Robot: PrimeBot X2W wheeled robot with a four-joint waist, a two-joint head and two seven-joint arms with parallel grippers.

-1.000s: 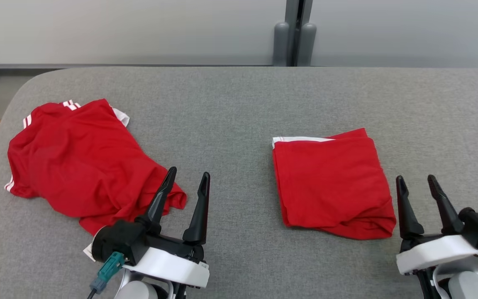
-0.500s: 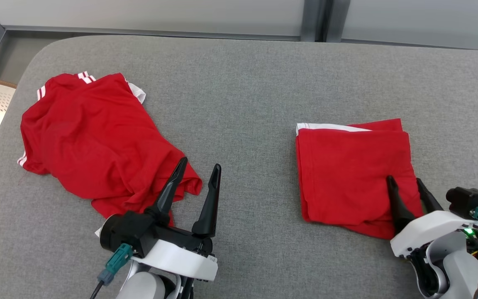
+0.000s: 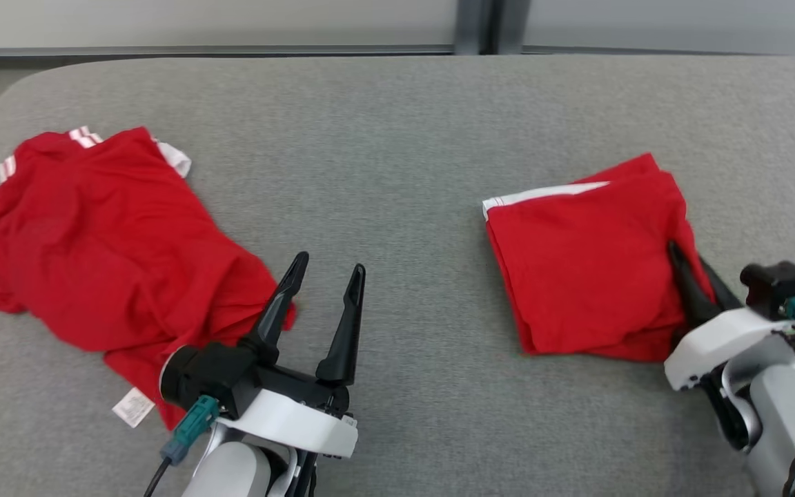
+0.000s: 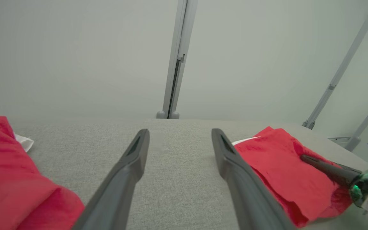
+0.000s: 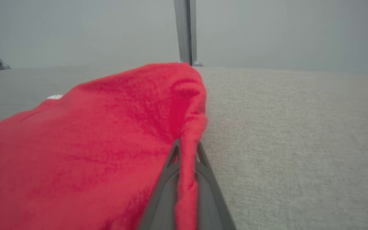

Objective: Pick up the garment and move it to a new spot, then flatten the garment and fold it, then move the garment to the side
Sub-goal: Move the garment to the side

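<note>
Head view: a grey fabric-covered table carries two garments. The right gripper has its two dark fingers pinched together on the near right edge of a folded red garment with a white stripe. The rest of that square spreads away to the gripper's left. The left gripper stands wide apart and holds nothing. A crumpled red garment with white striped trim lies just to its left and beyond it, with one small white label poking out near the wrist.

Left wrist view: the left gripper frames bare table between its spread fingers. The crumpled garment lies to its left and the folded one to its right. There the right gripper lies across the cloth.

Right wrist view: the right gripper squeezes a raised ridge of the folded garment, with the cloth bunched between its fingers. Bare table lies to its right.

This looks like the last step, moving the folded piece aside. The pinch seems to catch only an edge, so a low, slow drag would probably keep the layers stacked, while a quick lift could open the fold.

Count: two red garments, two grippers, one table, one label.
</note>
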